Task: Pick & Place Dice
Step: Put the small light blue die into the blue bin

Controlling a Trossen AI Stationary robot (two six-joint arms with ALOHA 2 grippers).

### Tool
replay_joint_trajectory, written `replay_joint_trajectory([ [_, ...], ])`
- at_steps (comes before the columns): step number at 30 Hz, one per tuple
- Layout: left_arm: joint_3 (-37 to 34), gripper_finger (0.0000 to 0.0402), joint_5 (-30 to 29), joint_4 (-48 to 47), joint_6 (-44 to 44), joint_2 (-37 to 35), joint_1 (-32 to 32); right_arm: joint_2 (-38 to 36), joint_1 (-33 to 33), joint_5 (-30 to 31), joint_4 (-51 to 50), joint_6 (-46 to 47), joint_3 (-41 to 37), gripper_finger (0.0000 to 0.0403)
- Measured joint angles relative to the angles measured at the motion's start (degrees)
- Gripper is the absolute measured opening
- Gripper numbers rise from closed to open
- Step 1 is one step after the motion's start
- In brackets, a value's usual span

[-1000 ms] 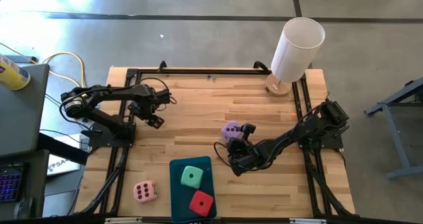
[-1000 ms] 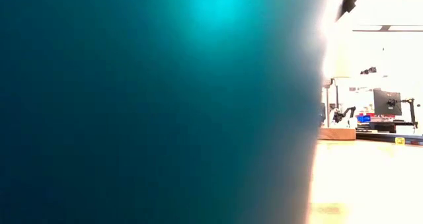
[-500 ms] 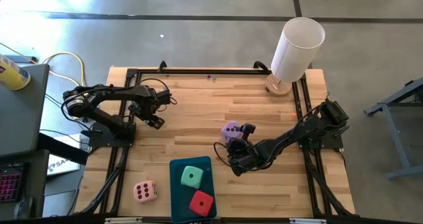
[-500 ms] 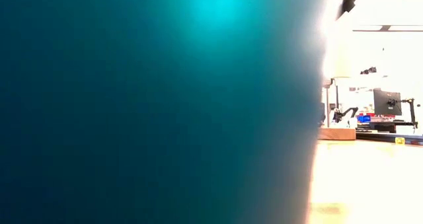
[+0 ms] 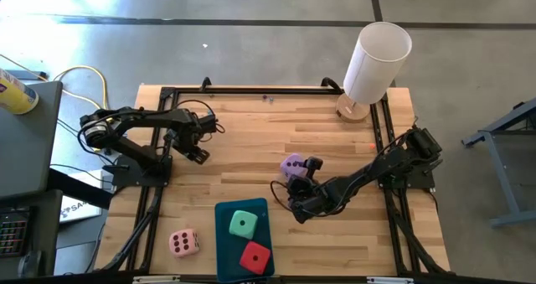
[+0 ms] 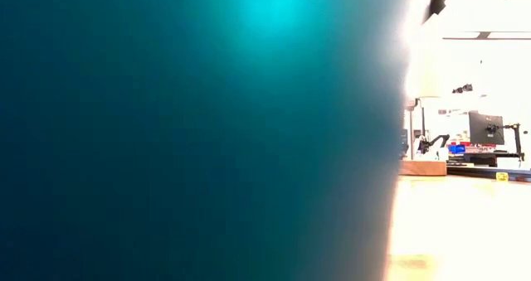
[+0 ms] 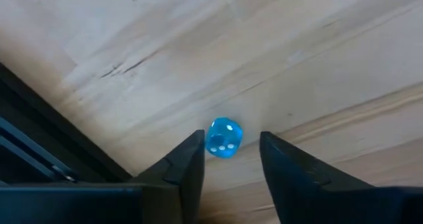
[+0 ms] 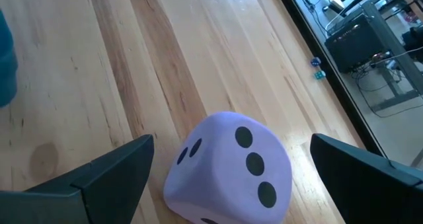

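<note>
On my high view the right gripper (image 5: 295,177) sits at centre frame, right at the purple die (image 5: 292,165). Its wrist view shows the fingers (image 8: 99,178) spread wide on either side of the purple die (image 8: 228,168), which rests on the table (image 5: 251,133) with a three-pip face showing; I see no contact with either finger.

The tray (image 5: 224,242) lies at lower centre, holding the green die (image 5: 243,224) and the red die (image 5: 255,256). The pink die (image 5: 184,242) sits on the wood just left of the tray.

The left gripper (image 5: 198,147) is at the upper left of the table. From its wrist camera, its fingers (image 7: 185,171) stand partly apart with a small blue die (image 7: 223,138) lying on the wood just beyond the tips, not pinched.

My low view is mostly blocked by a teal blur.
</note>
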Motion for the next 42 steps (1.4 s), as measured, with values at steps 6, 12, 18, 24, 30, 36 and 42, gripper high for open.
replay_joint_trajectory([
  [6,0.00,0.0095,0.17,0.14,0.00,0.02,0.00,0.00,0.00,-0.22,0.08,0.00,0.00,0.0398],
  [12,-0.04,0.0070,-0.13,1.04,0.04,0.02,-1.19,0.00,0.00,-0.24,0.28,-0.02,0.00,0.0398],
  [18,0.17,0.0046,-2.24,1.53,0.11,-0.17,-4.95,0.00,0.00,-0.26,0.28,-0.03,0.00,0.0398],
  [24,0.22,0.0044,-4.32,1.83,0.07,-1.34,-7.88,0.00,0.00,-0.40,0.47,-0.04,0.00,0.0398],
  [30,2.13,0.0043,-4.61,2.95,-0.30,-4.87,-10.42,0.00,0.00,-0.89,0.72,-0.04,0.00,0.0398],
  [36,4.79,0.0049,-4.88,2.50,-0.37,-11.60,-12.40,0.00,0.00,-1.20,1.11,-0.07,0.00,0.0398],
  [42,6.36,0.0051,-4.73,4.06,-2.47,-20.23,-18.95,0.00,0.00,-1.18,1.13,-0.30,0.00,0.0398],
])
